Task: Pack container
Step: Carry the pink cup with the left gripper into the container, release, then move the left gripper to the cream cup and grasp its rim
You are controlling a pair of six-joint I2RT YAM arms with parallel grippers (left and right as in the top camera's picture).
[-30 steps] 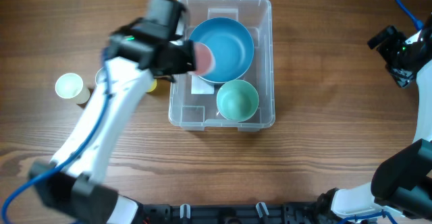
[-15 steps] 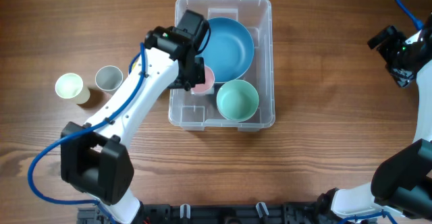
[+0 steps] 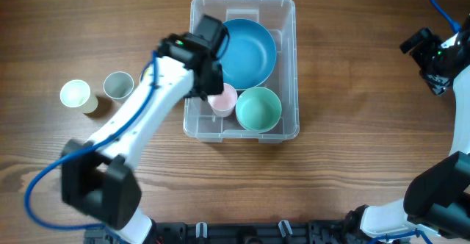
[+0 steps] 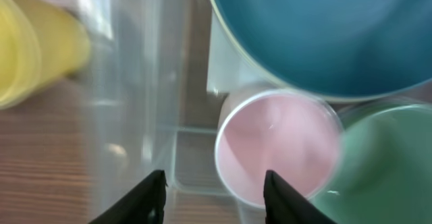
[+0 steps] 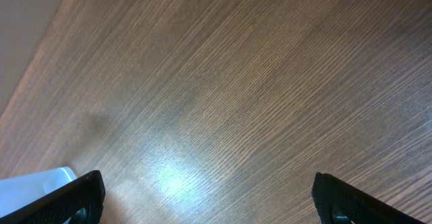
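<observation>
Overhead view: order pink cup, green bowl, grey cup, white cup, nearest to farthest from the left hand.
1. Pink cup, by the left hand, in the bin.
2. Green bowl, beside it in the bin.
3. Grey cup, on the table.
4. White cup, past the grey one.

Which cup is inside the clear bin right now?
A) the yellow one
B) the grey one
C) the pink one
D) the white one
C: the pink cup sits inside the bin, next to the blue bowl; the white cup and grey cup stand outside it on the table.
</observation>
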